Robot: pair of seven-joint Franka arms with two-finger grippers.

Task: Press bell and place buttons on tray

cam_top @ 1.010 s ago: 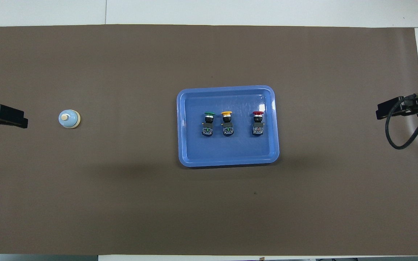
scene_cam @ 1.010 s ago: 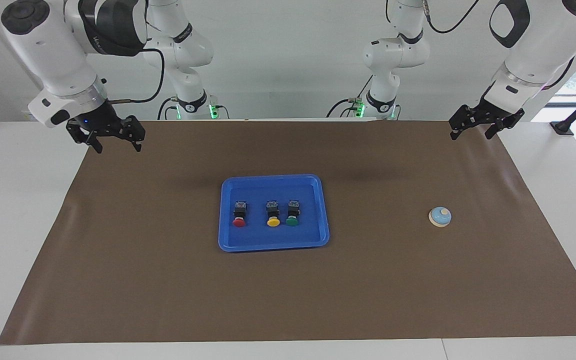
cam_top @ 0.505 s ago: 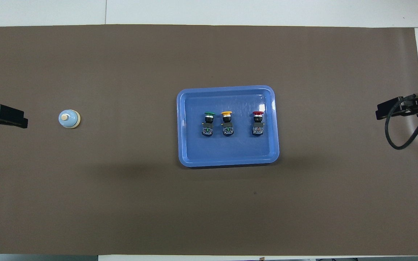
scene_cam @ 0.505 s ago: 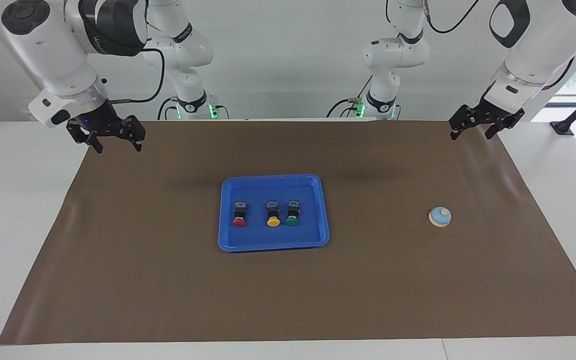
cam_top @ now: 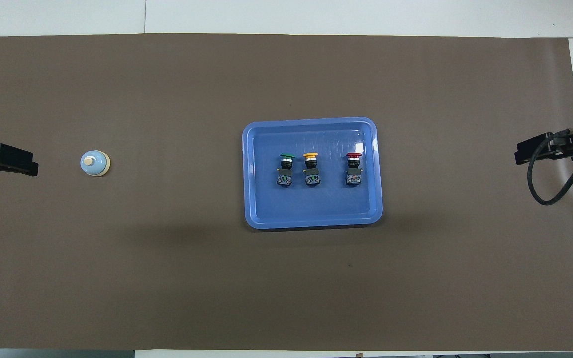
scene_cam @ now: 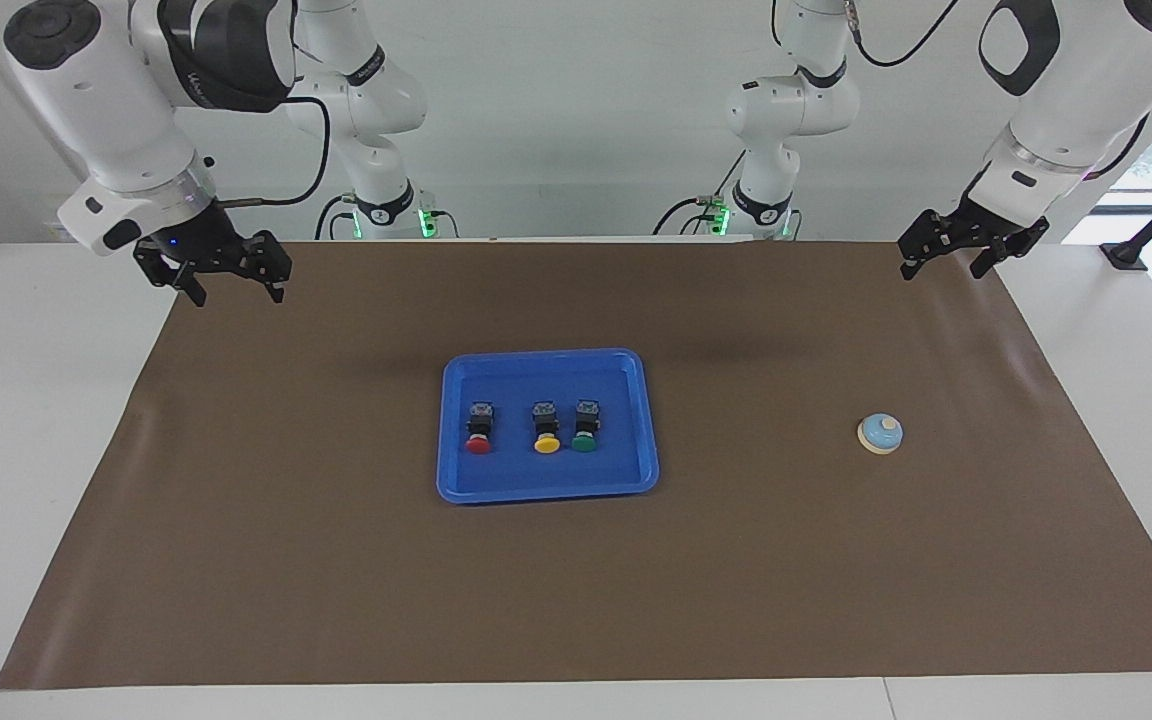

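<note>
The blue tray [scene_cam: 548,486] [cam_top: 312,217] lies at the mat's middle. In it lie the red button [scene_cam: 479,432] [cam_top: 353,169], the yellow button [scene_cam: 546,430] [cam_top: 311,170] and the green button [scene_cam: 585,428] [cam_top: 286,170], in a row. The bell [scene_cam: 880,433] [cam_top: 95,163] stands on the mat toward the left arm's end. My left gripper [scene_cam: 944,265] [cam_top: 28,168] is open and empty, raised over the mat's edge at its own end. My right gripper [scene_cam: 238,292] [cam_top: 520,155] is open and empty, raised over the mat's edge at its end.
A brown mat [scene_cam: 336,560] [cam_top: 167,278] covers the white table [scene_cam: 36,420]. A black cable [cam_top: 545,189] loops from the right gripper. A black stand [scene_cam: 1126,252] sits on the table at the left arm's end.
</note>
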